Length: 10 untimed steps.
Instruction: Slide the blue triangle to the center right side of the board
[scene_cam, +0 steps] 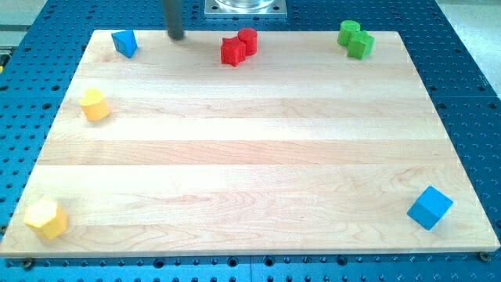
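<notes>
The arm's rod, which carries no claw, rests its tip (176,35) on the wooden desk (250,157) near the view's top left, just right of the blue triangle (124,42), well apart from the blue cube (430,207) at the bottom right.

My tip (176,35) rests near the board's (250,164) top edge, just right of the blue triangle (124,42) in the top-left corner — apart from it. Red blocks (238,47) sit top centre, green blocks (355,38) top right, a blue cube (430,207) bottom right — yellow blocks (95,105) along the left edge.
</notes>
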Each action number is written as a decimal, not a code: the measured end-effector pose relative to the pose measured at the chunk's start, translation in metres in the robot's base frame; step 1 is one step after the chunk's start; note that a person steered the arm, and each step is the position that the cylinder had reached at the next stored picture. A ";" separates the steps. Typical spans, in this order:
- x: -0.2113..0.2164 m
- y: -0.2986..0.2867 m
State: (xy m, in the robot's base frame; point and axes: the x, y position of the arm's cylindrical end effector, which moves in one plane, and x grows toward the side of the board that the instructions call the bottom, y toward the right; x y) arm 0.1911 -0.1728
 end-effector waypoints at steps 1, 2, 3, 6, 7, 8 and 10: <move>0.008 -0.067; 0.072 -0.060; 0.151 0.031; 0.154 0.070; 0.149 0.098; 0.146 0.151; 0.117 0.230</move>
State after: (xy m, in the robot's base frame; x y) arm 0.3086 0.0575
